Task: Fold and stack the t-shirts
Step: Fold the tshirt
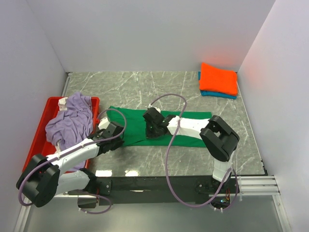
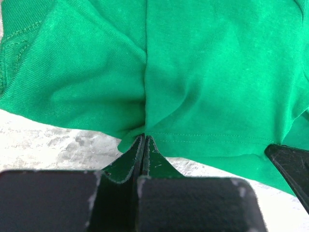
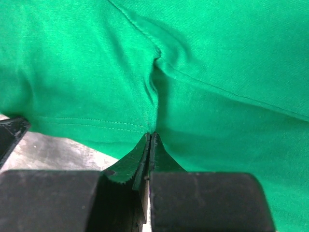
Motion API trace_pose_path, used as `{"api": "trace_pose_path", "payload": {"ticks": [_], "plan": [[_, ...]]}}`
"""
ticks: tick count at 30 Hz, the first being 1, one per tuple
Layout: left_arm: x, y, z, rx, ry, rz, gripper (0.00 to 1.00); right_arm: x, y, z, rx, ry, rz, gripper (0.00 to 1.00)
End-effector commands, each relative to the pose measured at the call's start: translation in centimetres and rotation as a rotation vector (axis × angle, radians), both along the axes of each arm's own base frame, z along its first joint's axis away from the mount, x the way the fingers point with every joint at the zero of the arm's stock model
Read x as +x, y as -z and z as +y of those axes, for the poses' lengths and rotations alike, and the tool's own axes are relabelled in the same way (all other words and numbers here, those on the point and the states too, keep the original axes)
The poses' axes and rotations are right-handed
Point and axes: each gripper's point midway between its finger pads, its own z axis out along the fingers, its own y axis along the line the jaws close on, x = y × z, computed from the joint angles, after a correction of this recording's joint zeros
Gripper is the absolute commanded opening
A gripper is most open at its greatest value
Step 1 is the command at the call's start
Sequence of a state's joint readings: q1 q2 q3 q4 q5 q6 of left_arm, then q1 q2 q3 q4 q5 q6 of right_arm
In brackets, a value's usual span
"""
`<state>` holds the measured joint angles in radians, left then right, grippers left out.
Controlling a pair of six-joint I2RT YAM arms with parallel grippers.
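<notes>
Grippers first: both are shut tight on cloth. In the left wrist view the left gripper [image 2: 144, 139] has its jaws pressed together with the stitched hem of the green t-shirt [image 2: 212, 72] nipped between the tips. The right gripper [image 3: 150, 136] does the same thing further along that hem, and you can see the fabric puckering up into a little ridge right above the pinch.

From above, the green tee [image 1: 133, 121] lies as a long band across the middle of the table [image 1: 193, 87], with the left gripper [image 1: 119, 139] and right gripper [image 1: 151, 131] both on its near edge toward the left end. My guess is two pinch points on one edge are there so the edge comes up level and can be carried over in one fold instead of twisting.

The orange t-shirt [image 1: 218, 77] sits folded on the blue t-shirt [image 1: 217, 94] in the far right corner, so that looks like the stack this one ends up on. The lavender t-shirt [image 1: 72, 118] is crumpled in the red tray [image 1: 37, 140], not yet folded.

Main worry: the grip is right at the hem, so a layer could slip out.
</notes>
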<state>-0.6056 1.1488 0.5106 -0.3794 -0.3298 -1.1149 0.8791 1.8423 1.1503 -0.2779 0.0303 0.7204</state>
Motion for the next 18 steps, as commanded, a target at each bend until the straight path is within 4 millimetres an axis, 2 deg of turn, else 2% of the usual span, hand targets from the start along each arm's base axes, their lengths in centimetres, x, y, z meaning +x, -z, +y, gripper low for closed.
{"api": "trace_pose_path", "payload": {"ticks": [1,3,6,7,9,10,11,13,16,18], "plan": [[0.7,-1.2,-0.1,-0.007,-0.003,-0.041,0.01,0.1,-0.8,-0.2,0.008,0.005,-0.029,0.0],[0.8,-1.5,-0.2,-0.01,-0.003,-0.046,0.01,-0.2,-0.6,0.0,0.015,-0.005,-0.018,0.01],[1.4,-3.2,-0.7,-0.029,0.008,-0.072,0.01,-0.2,-0.9,-0.2,0.008,-0.012,-0.026,0.12],[2.0,-4.4,-1.1,-0.045,0.01,-0.094,0.01,-0.1,-1.6,-0.4,0.01,-0.014,-0.041,0.21],[2.4,-5.8,-1.4,-0.058,0.014,-0.117,0.01,0.1,-2.6,-0.8,0.008,-0.015,-0.075,0.32],[3.1,-7.2,-1.8,-0.072,0.009,-0.143,0.01,0.2,-3.8,-1.0,0.018,-0.015,-0.1,0.41],[3.3,-7.7,-1.8,-0.07,0.003,-0.147,0.01,0.4,-4.4,-1.2,0.018,-0.009,-0.117,0.45],[4.6,-9.0,-2.2,-0.08,-0.022,-0.168,0.03,1.2,-5.9,-2.6,-0.006,0.022,-0.167,0.52],[6.7,-9.2,-2.1,-0.117,-0.07,-0.145,0.04,3.1,-6.7,-5.7,-0.021,0.092,-0.191,0.53],[8.7,-9.5,-2.2,-0.218,-0.082,-0.157,0.04,3.7,-6.1,-8.1,-0.032,0.135,-0.173,0.53]]}}
